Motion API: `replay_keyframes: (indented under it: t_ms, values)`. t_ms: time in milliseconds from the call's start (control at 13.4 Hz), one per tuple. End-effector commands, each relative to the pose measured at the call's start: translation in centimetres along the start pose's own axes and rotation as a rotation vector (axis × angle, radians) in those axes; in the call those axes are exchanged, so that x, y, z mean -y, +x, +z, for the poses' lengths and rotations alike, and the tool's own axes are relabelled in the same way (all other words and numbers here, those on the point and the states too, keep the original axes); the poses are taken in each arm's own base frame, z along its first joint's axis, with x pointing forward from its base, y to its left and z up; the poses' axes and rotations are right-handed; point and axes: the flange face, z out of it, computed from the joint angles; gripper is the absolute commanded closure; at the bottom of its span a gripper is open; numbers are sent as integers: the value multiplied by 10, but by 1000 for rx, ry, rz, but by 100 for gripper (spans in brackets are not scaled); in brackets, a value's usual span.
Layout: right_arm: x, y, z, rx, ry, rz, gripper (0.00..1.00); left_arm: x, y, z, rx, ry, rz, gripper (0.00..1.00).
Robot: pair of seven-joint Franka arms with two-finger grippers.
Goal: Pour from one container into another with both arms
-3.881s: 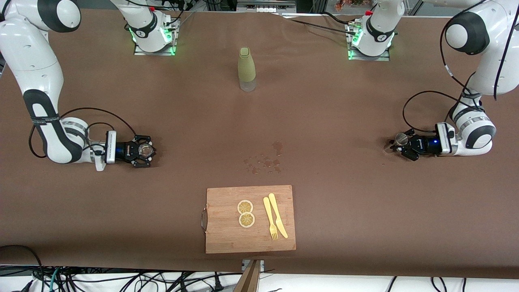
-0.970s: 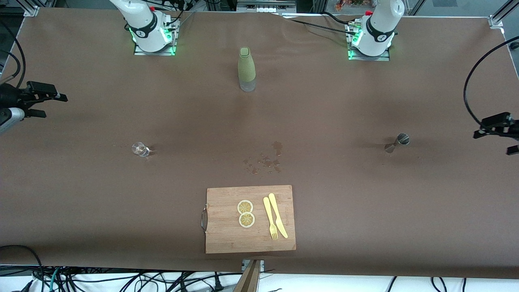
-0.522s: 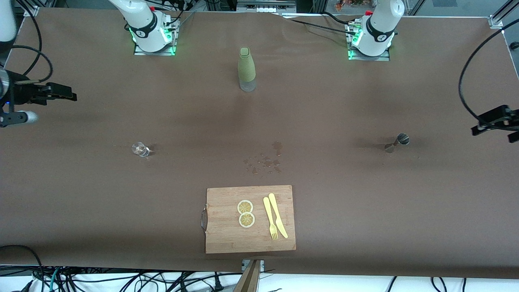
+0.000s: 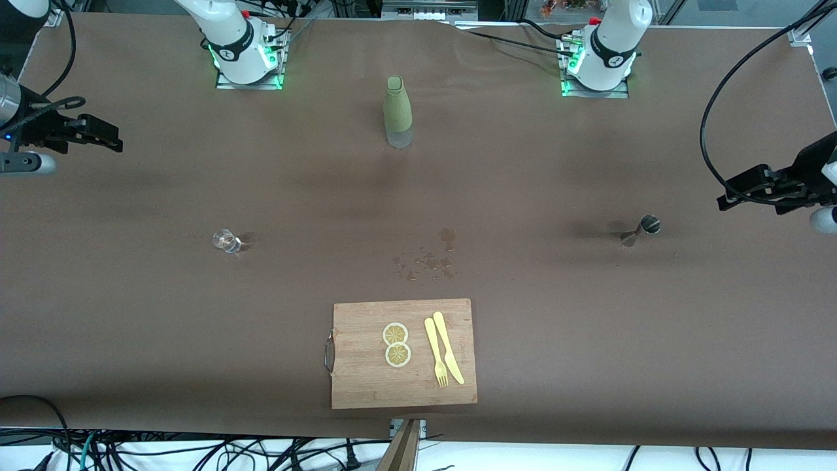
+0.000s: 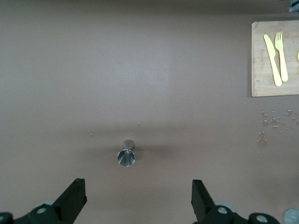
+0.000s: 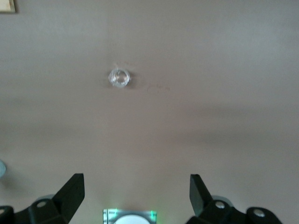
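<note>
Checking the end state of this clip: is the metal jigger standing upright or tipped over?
Upright. The metal jigger stands on the table; the left wrist view looks straight down into its round open mouth. Nothing touches it.

Cutting board [image 4: 366, 379] with lemon slices [image 4: 396, 345]

On the worktop [image 4: 588, 340] stand a bottle [image 4: 397, 112], a small glass [image 4: 224, 240] and a metal measuring cup [image 4: 643, 229]; both claws, left claw [image 4: 732, 196] and right claw [image 4: 104, 139], hang raised at its ends.
</note>
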Motion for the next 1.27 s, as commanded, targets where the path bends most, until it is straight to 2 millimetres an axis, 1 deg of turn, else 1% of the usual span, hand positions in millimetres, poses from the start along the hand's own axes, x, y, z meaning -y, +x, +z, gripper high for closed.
replay_keyframes:
  t_ms: [0,149,224,299,448,672,821,970,1045,1194]
  values:
    - [-11,1,4,-98,-4,19,0,-6,-25,3,23,33,-93,0]
    - [-11,4,1,-119,-2,29,0,-5,-24,3,20,33,-93,0]
    - [-5,1,-2,-112,3,52,0,-2,-23,6,23,33,-98,0]
    - [-8,0,1,-94,14,106,0,-1,-22,6,21,35,-101,0]
    - [-7,1,2,-82,32,117,0,-1,-19,8,21,66,-98,0]
    - [-7,5,5,-52,45,118,0,-10,-16,13,28,84,-82,0]
    - [-6,5,4,-54,44,116,0,-11,-15,8,19,81,-80,0]
    - [-5,5,4,-52,44,115,0,-12,-15,9,19,80,-80,0]
    - [-6,5,4,-52,45,118,0,-21,-16,9,19,80,-65,0]
    - [-5,4,4,-51,45,122,0,-24,-16,10,21,82,-58,0]
